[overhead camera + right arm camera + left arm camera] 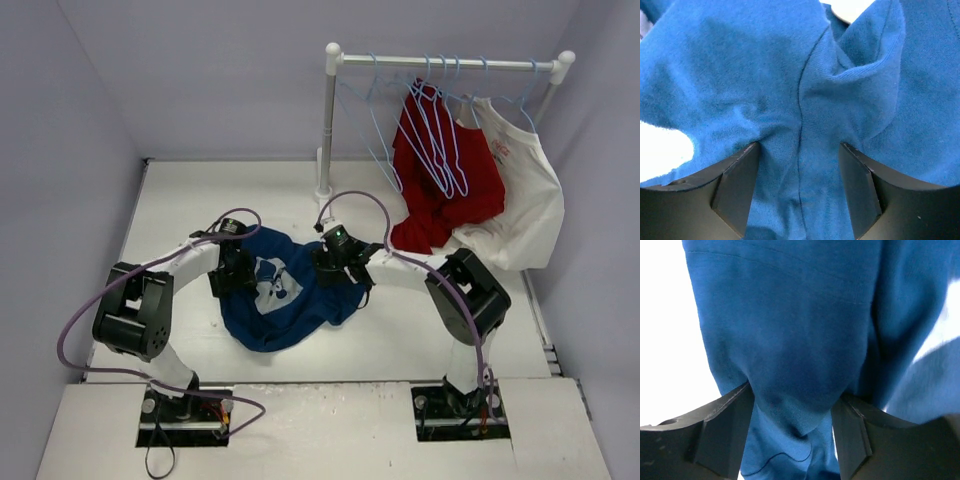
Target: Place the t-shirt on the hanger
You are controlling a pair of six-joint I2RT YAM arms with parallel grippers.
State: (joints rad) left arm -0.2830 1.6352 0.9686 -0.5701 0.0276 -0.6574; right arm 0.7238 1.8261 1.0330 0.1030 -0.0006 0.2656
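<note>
The dark blue t-shirt [285, 305] lies bunched in the middle of the table, with a pale patch showing at its middle. My left gripper [237, 270] is at its left edge and my right gripper [335, 262] at its upper right edge. In the left wrist view the left gripper [792, 400] is part open around a bunched fold of the t-shirt [790, 340]. In the right wrist view the right gripper [799, 150] is part open over the t-shirt [805, 100], astride a seam. Several light-blue wire hangers [375, 130] hang on the rail at the back.
A white clothes rack [328, 120] stands at the back right. A red shirt [445, 180] and a white shirt [525, 205] hang on it, their hems resting on the table. Grey walls close in the left, back and right sides.
</note>
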